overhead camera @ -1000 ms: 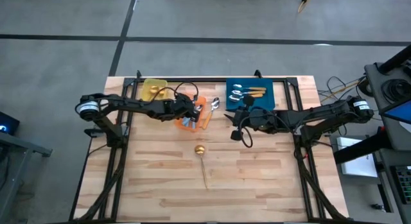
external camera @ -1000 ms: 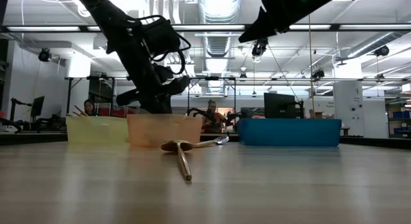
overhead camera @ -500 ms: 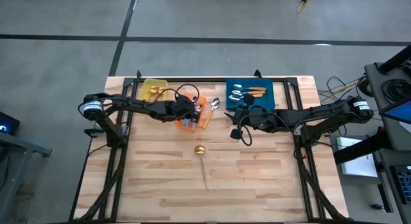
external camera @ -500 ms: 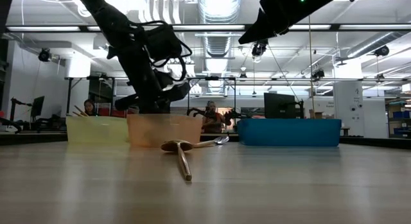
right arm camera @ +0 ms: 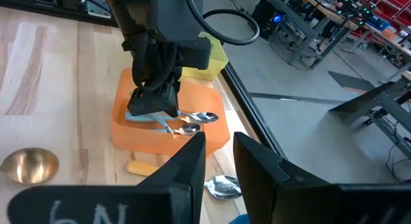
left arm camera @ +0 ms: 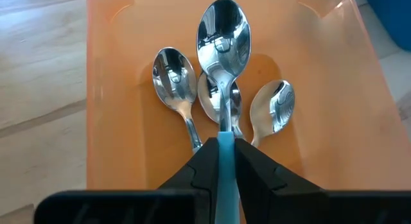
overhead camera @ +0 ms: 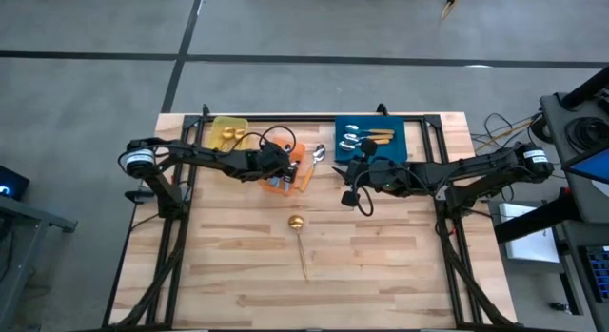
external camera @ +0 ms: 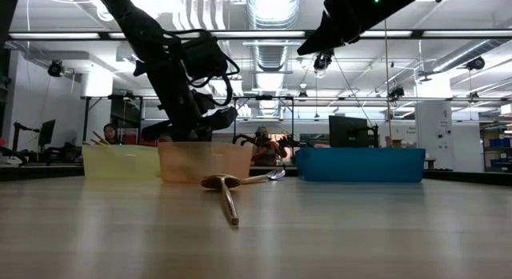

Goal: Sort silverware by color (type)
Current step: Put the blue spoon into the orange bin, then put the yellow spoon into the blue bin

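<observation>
The left gripper was nearly closed on a light, stiff, slippery blue-handled spoon by its handle, over the orange bin; the right gripper hovered slightly parted, empty.

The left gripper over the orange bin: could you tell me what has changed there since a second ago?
The left gripper has dipped slightly while staying over the orange bin, a blue-handled spoon still between its fingers. The right gripper, the gold spoon on the table and the spoon beside the orange bin have not moved.
</observation>
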